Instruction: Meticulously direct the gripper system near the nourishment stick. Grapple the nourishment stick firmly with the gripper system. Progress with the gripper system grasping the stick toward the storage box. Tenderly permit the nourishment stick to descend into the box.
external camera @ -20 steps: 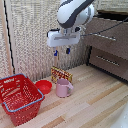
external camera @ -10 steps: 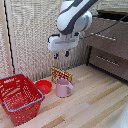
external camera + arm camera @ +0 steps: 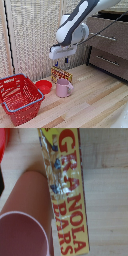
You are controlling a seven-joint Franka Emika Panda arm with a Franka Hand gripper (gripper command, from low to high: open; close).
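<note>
The gripper system (image 3: 61,62) hangs above the nourishment stick (image 3: 61,75), with a clear gap of air between the two. Its two short dark fingers (image 3: 56,64) point down and stand wide apart, with nothing between them.

The nourishment stick stands upright on the light wooden table (image 3: 95,105), close to the pale slatted wall (image 3: 35,35). A pink mug (image 3: 63,88) sits just in front of it and hides its lower part. In the wrist view the packet (image 3: 67,193) fills the middle of the picture (the red letters on its yellow-orange face read GRANOLA BARS), and the mug (image 3: 25,223) lies right against its side; whether the two touch I cannot tell.

A small red bowl (image 3: 44,86) rests on the table toward the exterior view's left of the mug, between the mug and the storage box (image 3: 19,97). The storage box stands at the exterior view's left edge, well apart from the packet, with its open top facing up. Brown wooden drawers (image 3: 107,42) stand at the exterior view's right, behind the arm.
</note>
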